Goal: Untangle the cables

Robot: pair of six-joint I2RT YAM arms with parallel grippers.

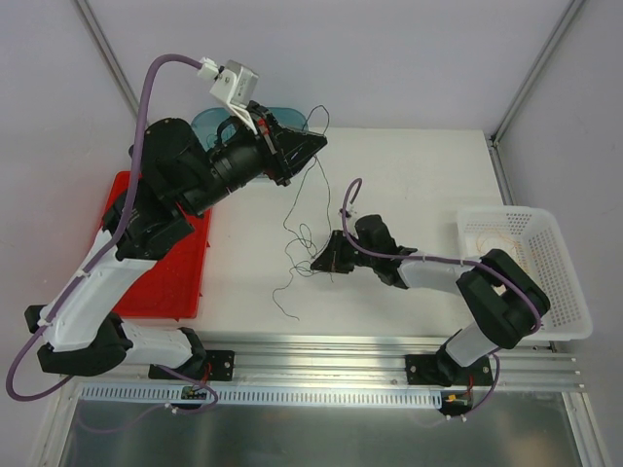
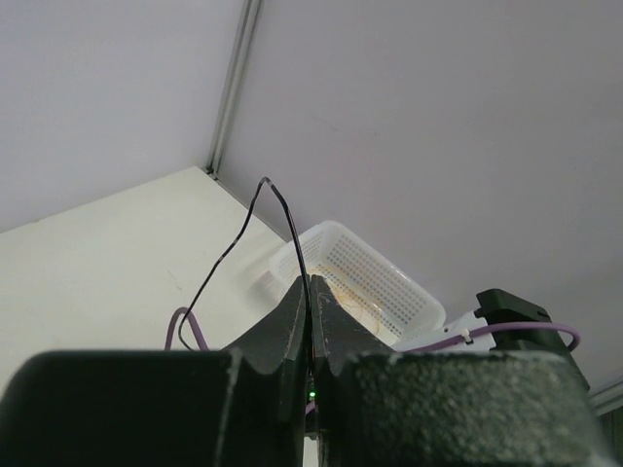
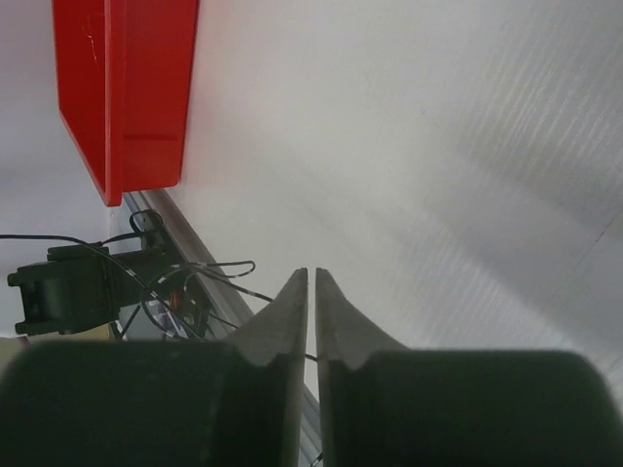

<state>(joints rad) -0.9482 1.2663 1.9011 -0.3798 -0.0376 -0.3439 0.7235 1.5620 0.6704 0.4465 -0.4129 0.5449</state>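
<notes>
Mid-separation: the left gripper [image 2: 311, 284] clamps a dark strand of the cables [image 2: 290, 226] high, the right gripper [image 3: 311, 275] pinches lower; next, pull apart gently.

The left arm [image 1: 185, 185] hides most of a teal bowl [image 1: 290, 118]; the cables [image 1: 300, 236] are thin and dark.

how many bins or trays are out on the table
3: a red tray at the left edge, a white basket at the right edge, and a teal container at the far side, mostly hidden behind the left arm, so possibly more than one.
</notes>
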